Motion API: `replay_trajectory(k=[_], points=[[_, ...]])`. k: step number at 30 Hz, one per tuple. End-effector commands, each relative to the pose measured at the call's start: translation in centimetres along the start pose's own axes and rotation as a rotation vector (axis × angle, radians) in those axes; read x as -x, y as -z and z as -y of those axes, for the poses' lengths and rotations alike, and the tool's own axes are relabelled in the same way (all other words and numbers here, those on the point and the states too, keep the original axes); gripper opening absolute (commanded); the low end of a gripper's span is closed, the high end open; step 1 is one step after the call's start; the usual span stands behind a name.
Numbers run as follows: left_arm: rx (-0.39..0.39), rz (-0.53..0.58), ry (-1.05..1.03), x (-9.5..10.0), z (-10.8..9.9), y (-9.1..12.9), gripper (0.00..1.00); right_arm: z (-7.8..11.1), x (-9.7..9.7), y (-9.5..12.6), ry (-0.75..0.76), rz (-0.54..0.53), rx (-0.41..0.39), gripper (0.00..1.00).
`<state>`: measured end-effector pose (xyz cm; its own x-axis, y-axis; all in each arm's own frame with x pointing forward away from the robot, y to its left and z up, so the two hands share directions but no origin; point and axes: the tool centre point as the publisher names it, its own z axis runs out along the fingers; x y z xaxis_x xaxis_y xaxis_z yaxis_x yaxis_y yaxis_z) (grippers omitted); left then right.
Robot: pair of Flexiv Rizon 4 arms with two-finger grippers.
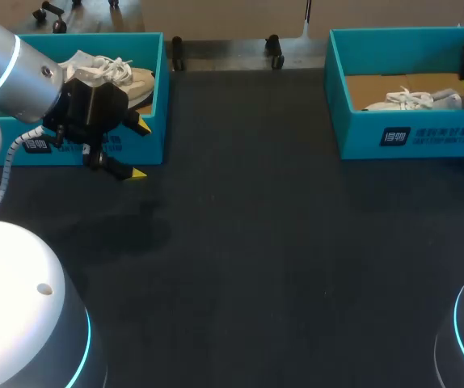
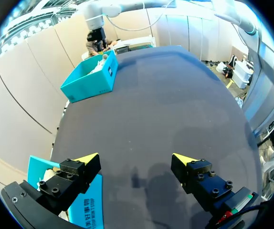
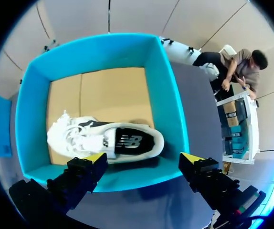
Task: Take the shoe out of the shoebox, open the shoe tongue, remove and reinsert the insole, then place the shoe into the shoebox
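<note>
I see a matt, finely textured dark tabletop (image 1: pixel 256 267). The teal cardboard shoebox (image 3: pixel 168 100) has a smooth coated skin and a raw brown board floor. The white shoe (image 3: pixel 106 140) looks like soft cloth, with woven laces.

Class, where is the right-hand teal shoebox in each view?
Head view: right-hand teal shoebox at far right.
Left wrist view: far ahead of left gripper.
Right wrist view: just ahead of right gripper.
Shared landmark: the dark table beneath it.
</note>
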<state>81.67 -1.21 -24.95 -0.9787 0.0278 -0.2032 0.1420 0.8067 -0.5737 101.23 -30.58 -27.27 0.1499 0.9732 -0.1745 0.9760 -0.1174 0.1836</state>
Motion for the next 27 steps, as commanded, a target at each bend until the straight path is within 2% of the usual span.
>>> replay_trajectory(k=[1, 3, 13, 23, 27], points=[[0.003, 0.001, -0.001, -0.1, 0.0, 0.1, 1.0, 1.7, -0.6, 0.8, 0.015, -0.043, 0.039, 1.0], [0.003, 0.001, -0.001, -0.1, 0.0, 0.1, 1.0, 2.1, -1.1, 1.1, 0.015, -0.068, 0.047, 1.0], [0.003, 0.001, -0.001, -0.1, 0.0, 0.1, 1.0, 4.1, -1.4, 4.4, 0.049, -0.048, 0.048, 1.0], [0.003, 0.001, -0.001, -0.1, 0.0, 0.1, 1.0, 6.8, -2.0, 8.5, 0.103, -0.129, -0.03, 1.0], [0.003, 0.001, -0.001, -0.1, 0.0, 0.1, 1.0, 7.6, -1.6, 9.1, 0.075, -0.063, -0.012, 1.0]])
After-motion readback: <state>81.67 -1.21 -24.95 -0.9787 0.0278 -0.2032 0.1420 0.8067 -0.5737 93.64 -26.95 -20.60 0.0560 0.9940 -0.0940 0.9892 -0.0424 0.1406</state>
